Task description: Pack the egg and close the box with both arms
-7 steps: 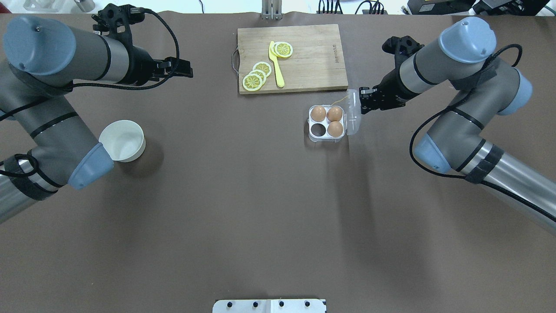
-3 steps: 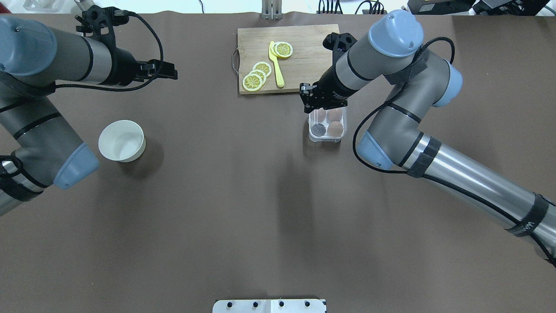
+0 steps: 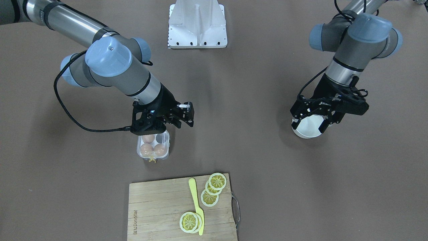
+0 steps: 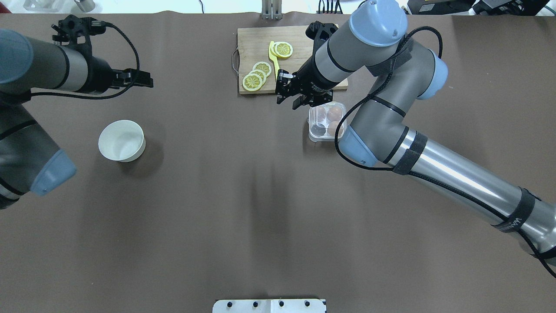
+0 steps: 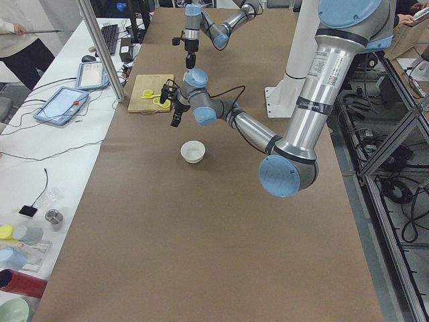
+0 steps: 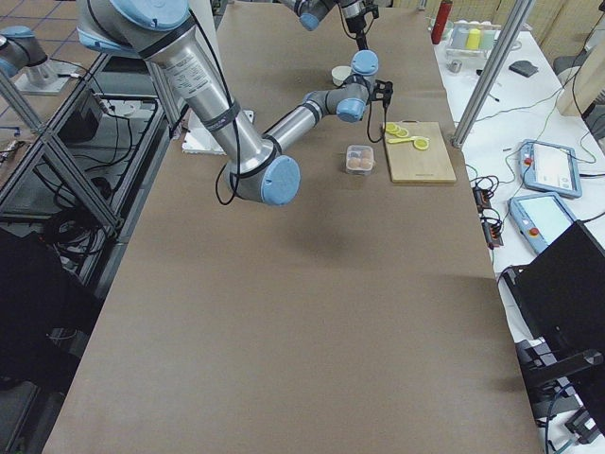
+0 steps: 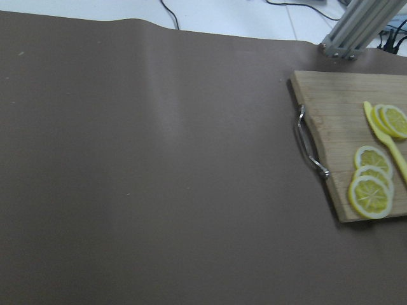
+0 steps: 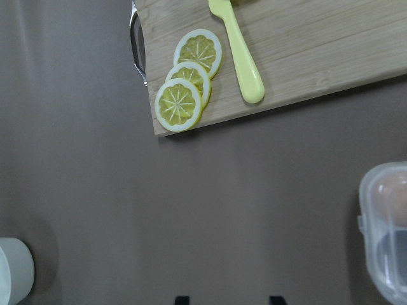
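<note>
The clear box (image 4: 326, 121) sits just in front of the cutting board, its lid down over the cells. Three brown eggs show through the lid, one of them an egg (image 4: 334, 113) at the back right; the fourth cell is dark. The box also shows in the front-facing view (image 3: 153, 145), with its yellow string (image 3: 152, 160), and at the right edge of the right wrist view (image 8: 385, 235). My right gripper (image 4: 285, 91) is open and empty, just left of the box and above the table. My left gripper (image 4: 147, 81) is open and empty at the far left.
A wooden cutting board (image 4: 319, 43) with lemon slices (image 4: 256, 76) and a yellow knife (image 4: 276, 65) lies behind the box. A white bowl (image 4: 121, 140) stands at the left, below my left gripper (image 3: 311, 122) in the front-facing view.
My right gripper swept left across the box, and the lid went from standing open on the right to lying down over the eggs. My left arm drew back to the left.
</note>
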